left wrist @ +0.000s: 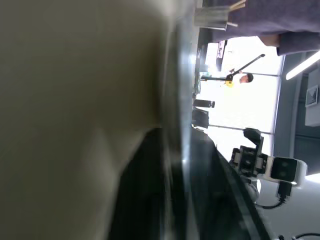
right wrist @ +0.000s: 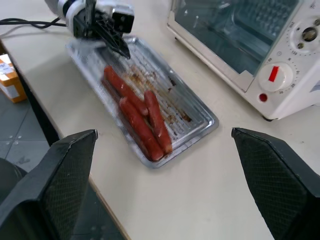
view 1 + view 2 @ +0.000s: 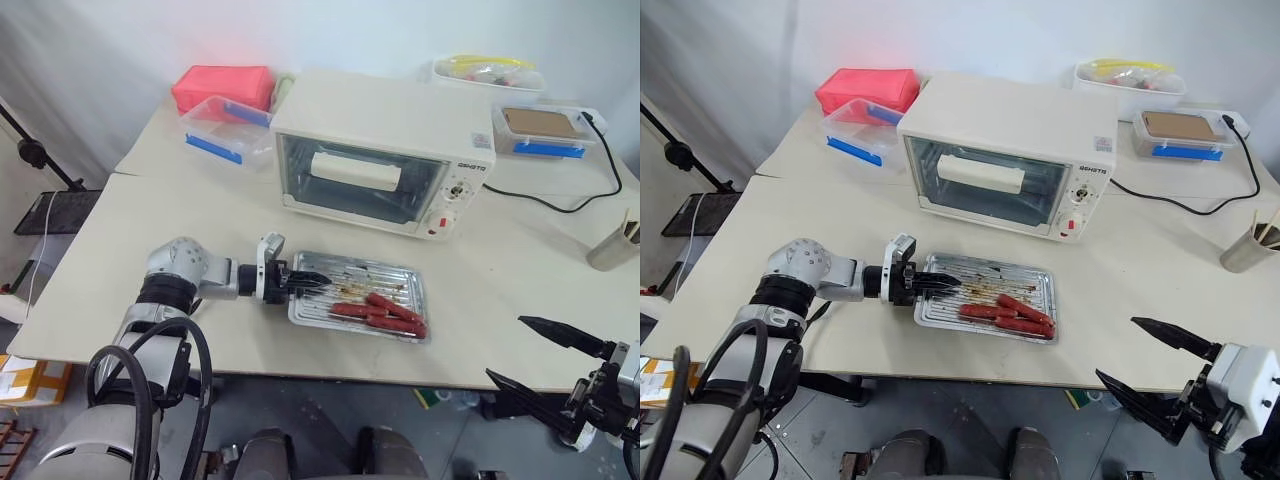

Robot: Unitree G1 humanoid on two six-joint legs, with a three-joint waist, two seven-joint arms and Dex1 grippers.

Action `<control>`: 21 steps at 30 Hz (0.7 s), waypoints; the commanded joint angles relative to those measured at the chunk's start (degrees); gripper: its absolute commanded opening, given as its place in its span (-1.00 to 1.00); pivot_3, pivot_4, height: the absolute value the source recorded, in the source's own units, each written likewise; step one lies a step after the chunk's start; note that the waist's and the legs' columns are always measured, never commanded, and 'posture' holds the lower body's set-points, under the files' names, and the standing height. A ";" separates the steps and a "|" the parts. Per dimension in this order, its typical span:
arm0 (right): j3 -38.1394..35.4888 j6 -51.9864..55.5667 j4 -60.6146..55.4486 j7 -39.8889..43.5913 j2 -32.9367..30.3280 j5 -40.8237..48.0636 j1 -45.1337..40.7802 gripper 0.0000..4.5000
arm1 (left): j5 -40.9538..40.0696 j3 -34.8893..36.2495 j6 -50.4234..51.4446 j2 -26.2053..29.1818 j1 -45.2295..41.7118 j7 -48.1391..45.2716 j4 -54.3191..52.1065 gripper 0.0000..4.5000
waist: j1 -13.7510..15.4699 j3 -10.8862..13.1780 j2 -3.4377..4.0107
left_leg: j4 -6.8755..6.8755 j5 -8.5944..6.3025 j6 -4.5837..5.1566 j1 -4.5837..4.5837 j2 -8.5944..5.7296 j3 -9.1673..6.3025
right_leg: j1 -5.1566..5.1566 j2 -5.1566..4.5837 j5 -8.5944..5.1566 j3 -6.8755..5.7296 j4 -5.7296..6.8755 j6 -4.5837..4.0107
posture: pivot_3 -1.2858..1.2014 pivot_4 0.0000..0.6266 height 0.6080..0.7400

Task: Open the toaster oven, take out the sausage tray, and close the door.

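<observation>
Left hand (image 3: 308,282) seems barely parted over the sausage tray's (image 3: 400,300) rim; right hand (image 3: 1150,367) gapes wide, empty.

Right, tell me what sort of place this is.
Probably a robot test or lab space staged as a kitchen counter, not a home. A toaster oven and a sausage tray sit on a plain table beside clear plastic boxes, with a draped backdrop behind.
</observation>
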 commanded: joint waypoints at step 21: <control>7.68 0.66 8.13 5.04 -6.50 0.40 -12.82 1.00 | 23.29 9.89 -71.14 28.05 38.43 -36.45 -35.26 0.99 | -2.92 0.15 -0.12 | -0.72 0.02 -0.09 0.08 0.09 0.05 | -0.53 0.12 -0.10 0.32 -0.07 -0.18 | 0.03 -0.52 1.00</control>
